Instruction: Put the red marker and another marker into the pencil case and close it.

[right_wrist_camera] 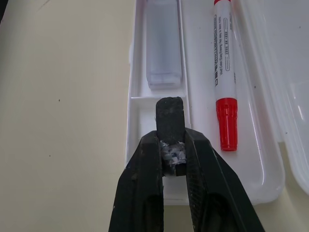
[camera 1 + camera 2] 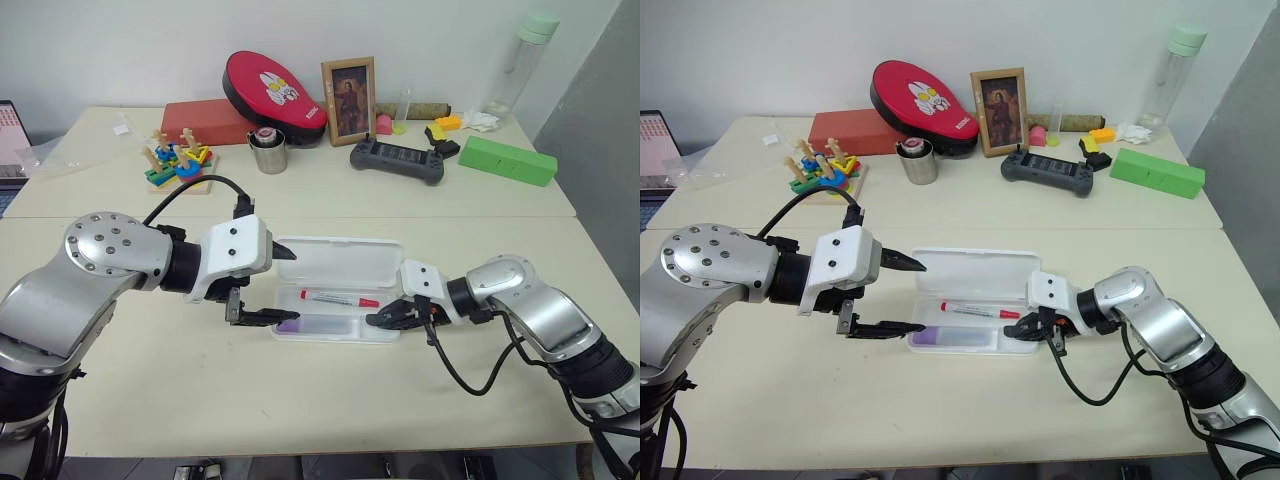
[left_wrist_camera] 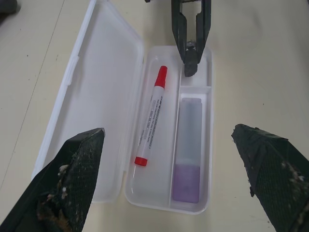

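With red marker (image 3: 151,117) and lilac highlighter (image 3: 188,155) both lying inside pencil case (image 2: 385,331), only lid (image 2: 338,254) remains, by my judgement. Lid lies flat open on far side of tray, hinge running along case's long axis. Left gripper (image 2: 268,287) spread wide, empty, at case's left end, upper finger just beside lid's left end. Right gripper (image 1: 170,126) just starting to release small black block, over small end compartment at right end. Left nearer lid.

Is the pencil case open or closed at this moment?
Open. The pencil case has its lid folded back flat on the table, and the red marker and purple highlighter lie uncovered in its tray.
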Action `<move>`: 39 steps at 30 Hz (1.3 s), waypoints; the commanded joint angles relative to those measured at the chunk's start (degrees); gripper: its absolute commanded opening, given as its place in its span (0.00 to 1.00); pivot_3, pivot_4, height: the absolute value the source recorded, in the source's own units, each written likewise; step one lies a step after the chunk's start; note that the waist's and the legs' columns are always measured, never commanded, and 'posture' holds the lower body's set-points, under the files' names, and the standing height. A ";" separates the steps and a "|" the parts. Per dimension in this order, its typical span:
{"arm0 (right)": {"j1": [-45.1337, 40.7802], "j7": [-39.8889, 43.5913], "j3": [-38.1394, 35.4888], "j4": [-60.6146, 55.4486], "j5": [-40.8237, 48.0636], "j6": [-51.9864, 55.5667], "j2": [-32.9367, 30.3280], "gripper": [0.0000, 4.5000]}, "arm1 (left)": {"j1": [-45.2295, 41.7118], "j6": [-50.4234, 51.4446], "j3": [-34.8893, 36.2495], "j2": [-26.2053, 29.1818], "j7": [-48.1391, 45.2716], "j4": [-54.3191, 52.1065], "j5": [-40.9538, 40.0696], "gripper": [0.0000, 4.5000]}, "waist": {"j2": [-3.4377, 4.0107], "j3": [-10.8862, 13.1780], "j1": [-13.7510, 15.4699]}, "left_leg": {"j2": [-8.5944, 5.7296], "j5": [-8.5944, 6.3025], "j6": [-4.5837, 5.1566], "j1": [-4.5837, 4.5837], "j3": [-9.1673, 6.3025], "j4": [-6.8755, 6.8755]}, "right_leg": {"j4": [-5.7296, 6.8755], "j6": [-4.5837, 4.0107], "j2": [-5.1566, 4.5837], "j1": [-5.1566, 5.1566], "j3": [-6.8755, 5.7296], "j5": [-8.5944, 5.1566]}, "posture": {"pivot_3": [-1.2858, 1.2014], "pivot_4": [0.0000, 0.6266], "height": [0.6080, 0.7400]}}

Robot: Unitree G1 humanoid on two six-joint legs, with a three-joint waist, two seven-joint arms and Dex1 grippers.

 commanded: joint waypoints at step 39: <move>-11.21 -0.39 -10.88 6.48 1.71 -2.01 -3.07 0.49 | 17.47 15.91 33.59 1.11 12.68 -6.52 -22.83 1.00 | 0.00 0.00 -0.20 | 0.00 -0.01 0.00 0.01 0.04 -0.01 | -0.02 -0.03 -0.01 -0.03 0.05 0.01 | 0.52 0.24 1.00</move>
